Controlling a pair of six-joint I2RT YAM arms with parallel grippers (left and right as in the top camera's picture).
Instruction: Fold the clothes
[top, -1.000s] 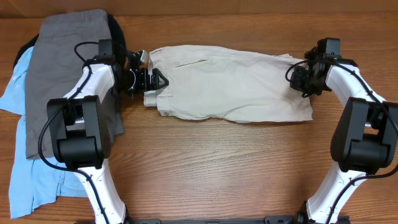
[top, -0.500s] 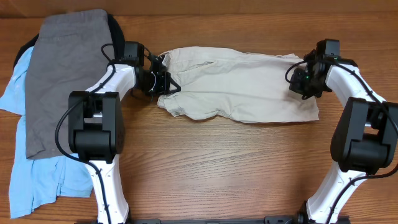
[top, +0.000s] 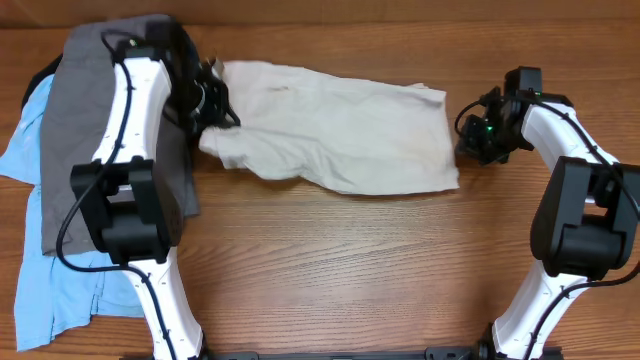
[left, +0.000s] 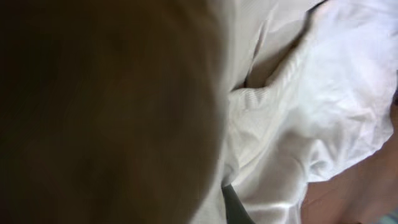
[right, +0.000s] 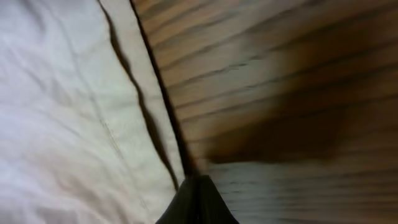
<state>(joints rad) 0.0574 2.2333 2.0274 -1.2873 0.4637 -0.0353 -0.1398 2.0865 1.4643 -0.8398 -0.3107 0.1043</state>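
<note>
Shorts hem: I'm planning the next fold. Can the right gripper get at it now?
Probably yes: the right gripper sits shut just beside the hem of the shorts, with only bare table between them.

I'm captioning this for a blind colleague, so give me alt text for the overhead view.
Beige shorts lie spread across a wooden table, the left fingers shut on their bunched left end and the right fingers shut beside their right edge. A grey garment lies over a light-blue garment at the far left.
</note>
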